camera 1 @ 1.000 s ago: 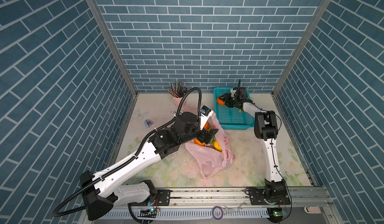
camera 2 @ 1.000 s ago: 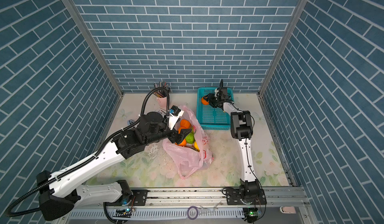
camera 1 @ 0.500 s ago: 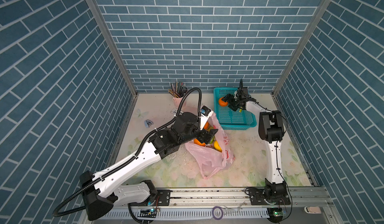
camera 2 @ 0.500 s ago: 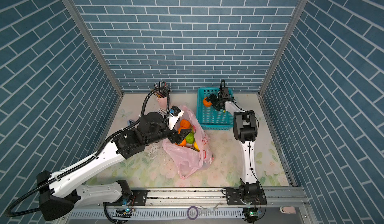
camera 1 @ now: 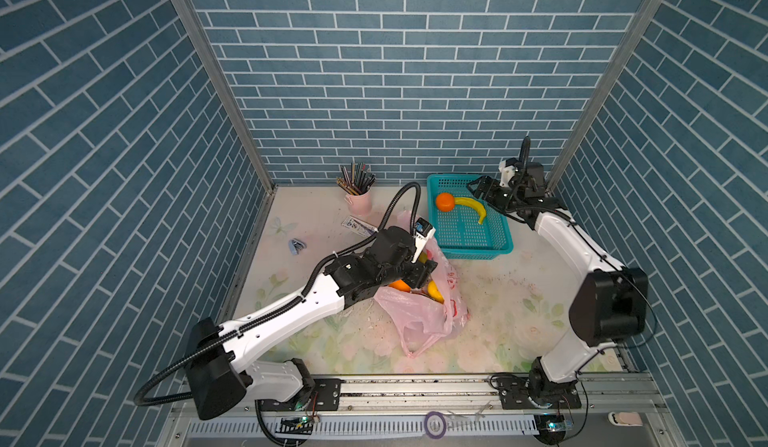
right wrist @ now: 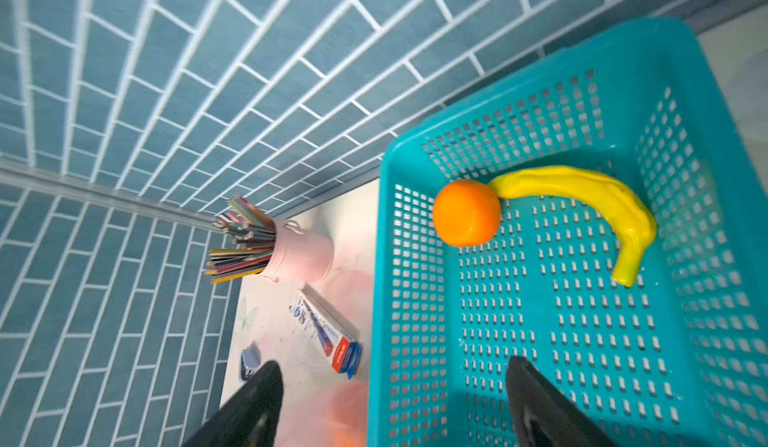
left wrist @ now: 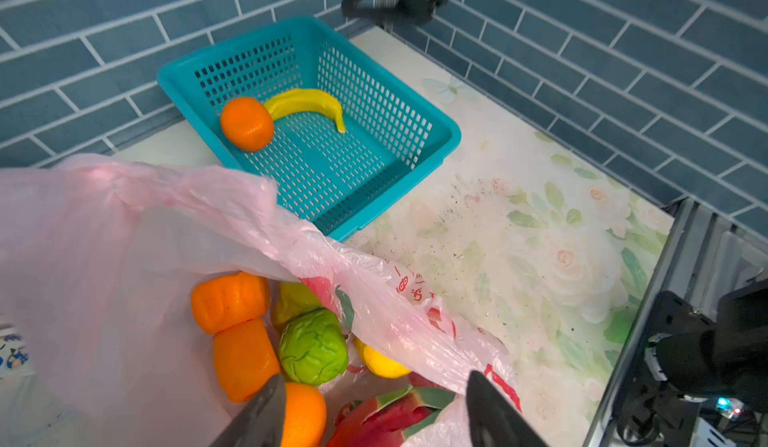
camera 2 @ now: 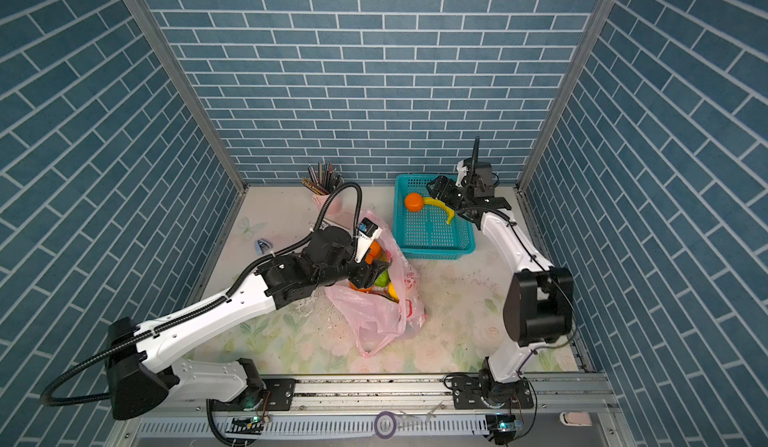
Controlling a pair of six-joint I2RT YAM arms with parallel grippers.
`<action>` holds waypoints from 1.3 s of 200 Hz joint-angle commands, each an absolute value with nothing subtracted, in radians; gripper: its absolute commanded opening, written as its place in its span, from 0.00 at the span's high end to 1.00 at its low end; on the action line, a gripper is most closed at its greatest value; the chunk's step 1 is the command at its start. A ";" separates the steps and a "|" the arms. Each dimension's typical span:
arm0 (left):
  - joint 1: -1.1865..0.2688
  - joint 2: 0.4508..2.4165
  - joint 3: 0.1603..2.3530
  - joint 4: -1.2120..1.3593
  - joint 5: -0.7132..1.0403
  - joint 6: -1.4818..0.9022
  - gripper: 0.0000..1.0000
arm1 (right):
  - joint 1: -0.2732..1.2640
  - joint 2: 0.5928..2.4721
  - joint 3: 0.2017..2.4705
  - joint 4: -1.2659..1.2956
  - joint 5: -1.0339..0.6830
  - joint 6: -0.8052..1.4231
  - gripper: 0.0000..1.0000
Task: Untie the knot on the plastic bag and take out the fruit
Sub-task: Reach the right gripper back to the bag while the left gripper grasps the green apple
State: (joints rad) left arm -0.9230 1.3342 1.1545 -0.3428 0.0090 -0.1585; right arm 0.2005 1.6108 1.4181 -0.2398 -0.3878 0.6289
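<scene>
Hanging wide apart over the fruit (left wrist: 313,345) inside the open plastic bag (camera 1: 415,320) at the counter's (camera 1: 519,299) middle, the left fingers (left wrist: 266,407) grip nothing, while the right fingers (right wrist: 249,407), also wide and empty, hover above the teal basket (camera 1: 478,251) at the bag's 1 o'clock, where an orange (camera 1: 444,202) touches a banana (camera 1: 471,206).

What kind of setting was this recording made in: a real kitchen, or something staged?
Most likely a staged robot test booth, not a real home: blue brick-pattern wall panels held in metal corner posts, a left arm and right arm bolted to a front rail, and a floral tabletop.
</scene>
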 commanded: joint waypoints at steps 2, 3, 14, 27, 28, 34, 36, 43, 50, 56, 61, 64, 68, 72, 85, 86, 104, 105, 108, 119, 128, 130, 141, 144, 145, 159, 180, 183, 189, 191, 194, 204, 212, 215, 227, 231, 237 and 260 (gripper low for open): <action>-0.933 1.384 1.148 -0.364 -0.026 -0.166 0.38 | 0.220 1.453 1.314 -0.311 -0.419 0.536 0.16; -0.934 1.387 1.149 -0.365 -0.026 -0.167 0.38 | 0.220 1.446 1.309 -0.312 -0.420 0.536 0.16; -0.934 1.418 1.165 -0.390 -0.033 -0.167 0.40 | 0.235 1.369 1.258 -0.322 -0.429 0.529 0.16; -0.935 1.455 1.175 -0.426 -0.060 -0.175 0.43 | 0.258 1.293 1.207 -0.351 -0.434 0.538 0.16; -0.935 1.457 1.177 -0.428 -0.063 -0.176 0.43 | 0.261 1.288 1.202 -0.354 -0.434 0.539 0.16; -0.933 1.473 1.181 -0.442 -0.080 -0.179 0.44 | 0.274 1.257 1.179 -0.370 -0.440 0.546 0.17; -0.933 1.478 1.181 -0.447 -0.085 -0.180 0.44 | 0.281 1.247 1.171 -0.375 -0.442 0.548 0.17; -0.934 1.494 1.188 -0.463 -0.106 -0.183 0.45 | 0.299 1.214 1.146 -0.394 -0.450 0.552 0.17; -0.933 1.513 1.192 -0.481 -0.125 -0.186 0.45 | 0.320 1.182 1.124 -0.417 -0.447 0.556 0.17; -0.933 1.527 1.198 -0.492 -0.142 -0.186 0.46 | 0.336 1.158 1.108 -0.435 -0.439 0.565 0.17; -0.931 1.540 1.200 -0.501 -0.154 -0.187 0.46 | 0.354 1.140 1.094 -0.447 -0.433 0.574 0.18; -0.930 1.547 1.202 -0.507 -0.160 -0.187 0.46 | 0.363 1.127 1.085 -0.451 -0.431 0.580 0.18; -0.930 1.556 1.204 -0.513 -0.167 -0.186 0.46 | 0.374 1.114 1.073 -0.454 -0.427 0.590 0.18; -0.927 1.567 1.206 -0.516 -0.175 -0.188 0.46 | 0.386 1.100 1.062 -0.455 -0.424 0.600 0.18; -0.917 1.600 1.209 -0.516 -0.184 -0.196 0.46 | 0.416 1.062 1.022 -0.443 -0.417 0.631 0.18; -0.917 1.603 1.208 -0.516 -0.183 -0.195 0.46 | 0.417 1.060 1.019 -0.442 -0.417 0.632 0.18; -0.902 1.635 1.197 -0.480 -0.171 -0.199 0.46 | 0.434 1.035 0.986 -0.431 -0.409 0.653 0.18; -0.901 1.637 1.196 -0.477 -0.171 -0.198 0.46 | 0.434 1.034 0.985 -0.432 -0.409 0.654 0.18; -0.898 1.641 1.194 -0.469 -0.166 -0.200 0.46 | 0.434 1.033 0.982 -0.432 -0.408 0.655 0.18; -0.886 1.658 1.191 -0.440 -0.145 -0.202 0.46 | 0.435 1.032 0.978 -0.433 -0.404 0.658 0.18; -0.876 1.672 1.188 -0.411 -0.130 -0.202 0.46 | 0.435 1.033 0.977 -0.434 -0.403 0.660 0.18; -0.874 1.676 1.187 -0.404 -0.128 -0.202 0.46 | 0.436 1.032 0.978 -0.434 -0.402 0.660 0.18; -0.862 1.697 1.186 -0.373 -0.118 -0.201 0.46 | 0.436 1.036 0.982 -0.434 -0.395 0.666 0.18; -0.858 1.702 1.186 -0.365 -0.117 -0.199 0.46 | 0.436 1.036 0.983 -0.434 -0.393 0.668 0.18; -0.858 1.704 1.187 -0.361 -0.116 -0.198 0.46 | 0.436 1.036 0.983 -0.434 -0.392 0.667 0.18; -0.852 1.731 1.188 -0.329 -0.114 -0.188 0.45 | 0.438 1.037 0.993 -0.430 -0.391 0.672 0.18; -0.843 1.767 1.203 -0.286 -0.103 -0.170 0.42 | 0.440 1.036 1.004 -0.430 -0.386 0.672 0.18; -0.840 1.775 1.207 -0.285 -0.104 -0.170 0.41 | 0.440 1.037 1.005 -0.433 -0.385 0.672 0.18; -0.835 1.789 1.218 -0.285 -0.104 -0.168 0.38 | 0.440 1.036 1.009 -0.436 -0.385 0.672 0.18; -0.832 1.794 1.221 -0.286 -0.104 -0.167 0.37 | 0.441 1.036 1.009 -0.438 -0.386 0.672 0.18; -0.830 1.800 1.225 -0.287 -0.104 -0.168 0.36 | 0.442 1.037 1.009 -0.439 -0.386 0.672 0.18; -0.822 1.819 1.234 -0.285 -0.106 -0.164 0.31 | 0.442 1.032 1.012 -0.442 -0.384 0.673 0.18; -0.818 1.832 1.238 -0.284 -0.106 -0.161 0.29 | 0.444 1.029 1.012 -0.443 -0.379 0.675 0.18; -0.817 1.836 1.239 -0.283 -0.106 -0.159 0.29 | 0.445 1.027 1.011 -0.445 -0.378 0.675 0.18; -0.815 1.849 1.238 -0.275 -0.104 -0.152 0.27 | 0.444 1.022 1.009 -0.444 -0.372 0.676 0.18; -0.813 1.855 1.238 -0.275 -0.102 -0.152 0.27 | 0.444 1.022 1.009 -0.443 -0.370 0.679 0.18; -0.813 1.862 1.239 -0.275 -0.100 -0.149 0.26 | 0.443 1.021 1.009 -0.443 -0.370 0.681 0.18; -0.808 1.896 1.238 -0.275 -0.088 -0.154 0.23 | 0.444 1.022 1.014 -0.442 -0.371 0.681 0.18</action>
State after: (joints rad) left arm -0.8162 1.8572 1.2247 -0.2771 -0.0994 -0.1539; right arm 0.4389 1.0412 0.9867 -0.4343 -0.3885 0.6579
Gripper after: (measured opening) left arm 0.756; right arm 0.818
